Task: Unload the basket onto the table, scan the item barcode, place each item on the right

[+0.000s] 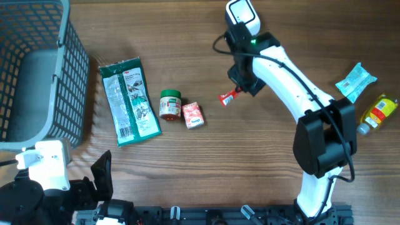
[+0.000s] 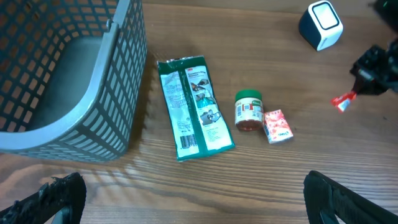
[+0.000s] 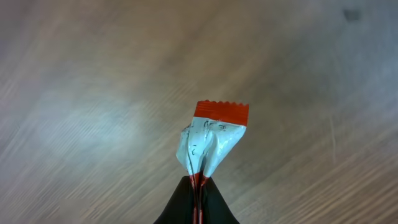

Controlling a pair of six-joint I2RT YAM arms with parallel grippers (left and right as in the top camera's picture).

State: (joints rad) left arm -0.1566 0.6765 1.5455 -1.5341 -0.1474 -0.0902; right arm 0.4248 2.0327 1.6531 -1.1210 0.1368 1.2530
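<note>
1. My right hand clamps the sachet, white with a red serrated edge, over the desk near the scanner.
2. Jar, box and pouch lie apart on its left.
3. My left hand gapes by the basket.

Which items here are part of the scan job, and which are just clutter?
In play: right gripper, red-white sachet it pinches, white scanner.
Lying about: green pouch, jar, pink box, teal packet, yellow bottle, basket.

Small red-and-white sachet, pinched in right claw (serrated red edge outward), near white scanner
</note>
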